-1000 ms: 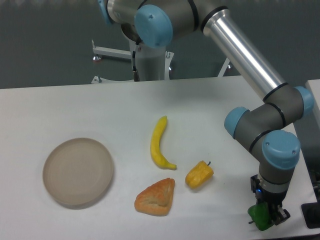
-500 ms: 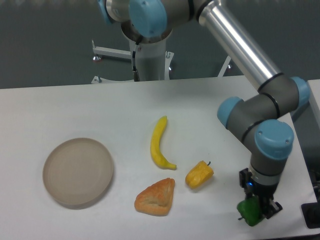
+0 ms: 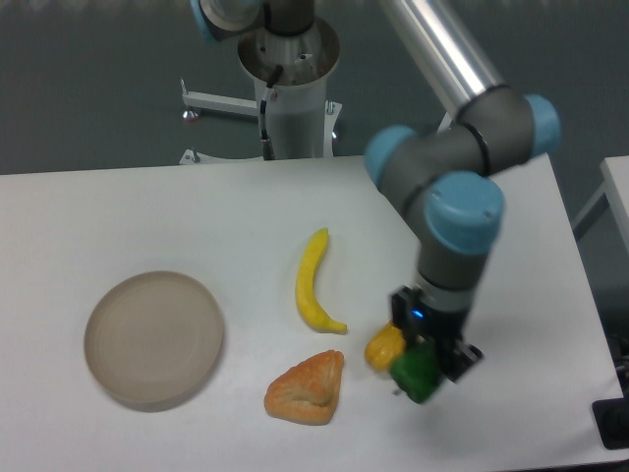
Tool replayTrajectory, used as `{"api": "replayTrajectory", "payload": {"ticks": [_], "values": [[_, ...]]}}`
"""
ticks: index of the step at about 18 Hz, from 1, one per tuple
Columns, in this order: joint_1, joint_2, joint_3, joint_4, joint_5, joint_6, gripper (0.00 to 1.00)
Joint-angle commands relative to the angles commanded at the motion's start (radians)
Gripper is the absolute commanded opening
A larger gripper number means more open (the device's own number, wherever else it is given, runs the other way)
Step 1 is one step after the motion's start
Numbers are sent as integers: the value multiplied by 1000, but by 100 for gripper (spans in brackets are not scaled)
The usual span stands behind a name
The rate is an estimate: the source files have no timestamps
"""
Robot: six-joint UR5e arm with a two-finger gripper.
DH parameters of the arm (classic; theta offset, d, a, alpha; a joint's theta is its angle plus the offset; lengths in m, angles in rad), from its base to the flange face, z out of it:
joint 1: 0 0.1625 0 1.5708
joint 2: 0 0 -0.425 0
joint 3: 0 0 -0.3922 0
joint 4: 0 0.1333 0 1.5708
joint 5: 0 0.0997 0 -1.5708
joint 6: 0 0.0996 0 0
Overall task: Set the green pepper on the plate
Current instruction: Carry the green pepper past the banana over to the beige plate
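Camera view: gripper [image 3: 425,356] is clamped on the green pepper [image 3: 415,375], partly covering the yellow pepper [image 3: 383,347]. Plate [image 3: 153,338] sits well apart, far left.

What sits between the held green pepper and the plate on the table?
In the camera view, the croissant lies on the line from the green pepper, held in the gripper, to the plate. The banana lies just above that line.
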Motion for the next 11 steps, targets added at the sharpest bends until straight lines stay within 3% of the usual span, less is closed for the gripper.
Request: {"api": "replayTrajectory", "payload": {"ticks": [5, 11], "values": [[-106, 106, -152, 12, -2, -247, 34], [-247, 138, -194, 12, 0, -529, 34]]}}
